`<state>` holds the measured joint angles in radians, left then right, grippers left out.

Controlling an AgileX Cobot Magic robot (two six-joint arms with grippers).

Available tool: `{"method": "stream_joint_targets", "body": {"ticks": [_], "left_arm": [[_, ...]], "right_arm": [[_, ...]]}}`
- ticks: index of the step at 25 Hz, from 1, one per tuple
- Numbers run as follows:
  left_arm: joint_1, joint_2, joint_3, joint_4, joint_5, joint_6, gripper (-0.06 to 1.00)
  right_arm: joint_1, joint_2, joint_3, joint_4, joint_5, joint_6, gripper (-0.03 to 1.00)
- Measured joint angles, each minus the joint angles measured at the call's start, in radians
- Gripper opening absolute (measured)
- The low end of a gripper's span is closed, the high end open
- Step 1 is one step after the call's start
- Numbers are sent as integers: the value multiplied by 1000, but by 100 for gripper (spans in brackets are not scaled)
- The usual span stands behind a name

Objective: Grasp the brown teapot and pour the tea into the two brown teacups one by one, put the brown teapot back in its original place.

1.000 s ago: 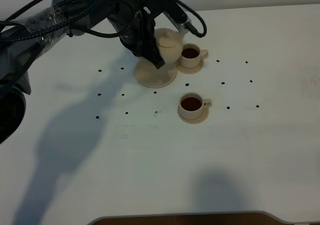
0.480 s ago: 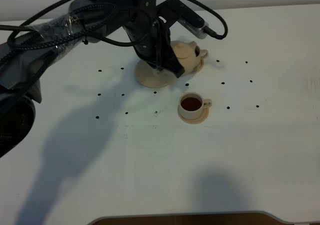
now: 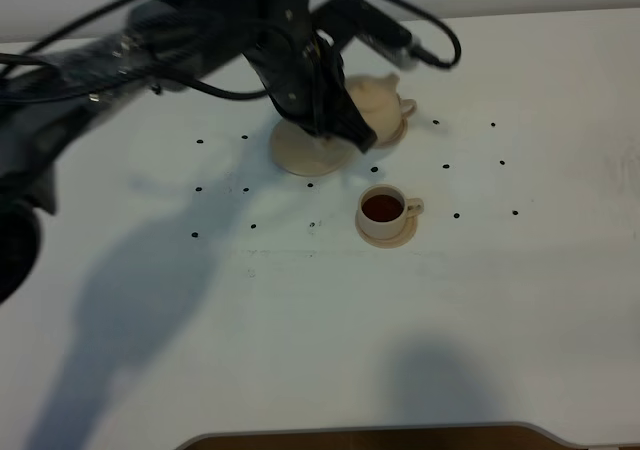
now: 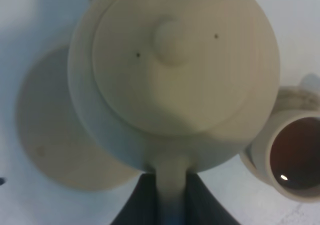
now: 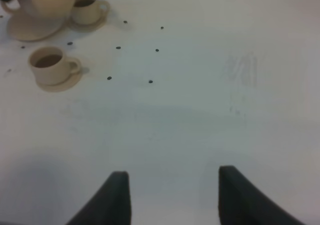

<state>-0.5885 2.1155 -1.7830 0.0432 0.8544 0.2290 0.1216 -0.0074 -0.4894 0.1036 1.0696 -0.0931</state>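
The brown teapot [image 3: 372, 102] hangs above the table, just right of its wide saucer [image 3: 305, 152], the original place. My left gripper [image 3: 350, 128] is shut on the teapot's loop handle [image 4: 172, 182]. In the left wrist view the teapot [image 4: 175, 75] fills the frame, with the wide saucer [image 4: 47, 135] bare beside it. The far teacup [image 4: 295, 157] holds dark tea and in the high view is mostly hidden behind the teapot. The near teacup [image 3: 384, 210] also holds tea and stands on its small saucer. My right gripper [image 5: 172, 197] is open over bare table, far from the tea set.
Small black dots [image 3: 456, 214] mark the white table around the tea set. A dark rim [image 3: 360, 438] runs along the table's front edge. The left arm's cables [image 3: 120, 40] arch over the back left.
The left arm has carried the teapot to the right, off the wide saucer and over the far teacup. The near teacup and the right gripper have not moved.
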Motion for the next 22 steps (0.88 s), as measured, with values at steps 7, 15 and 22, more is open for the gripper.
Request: {"method": "stream_joint_targets", "body": {"ticks": [7,15,22], "left_arm": [[65,-38,21,27,48,-86,12],[117,-57,177,22,-137,-167,12],[117,-58,267,-2,-275,-198,12]], "right_arm": [[0,0,0,0,0,0,40],[0,0,0,0,0,0,40],[0,0,0,0,0,0,40]]}}
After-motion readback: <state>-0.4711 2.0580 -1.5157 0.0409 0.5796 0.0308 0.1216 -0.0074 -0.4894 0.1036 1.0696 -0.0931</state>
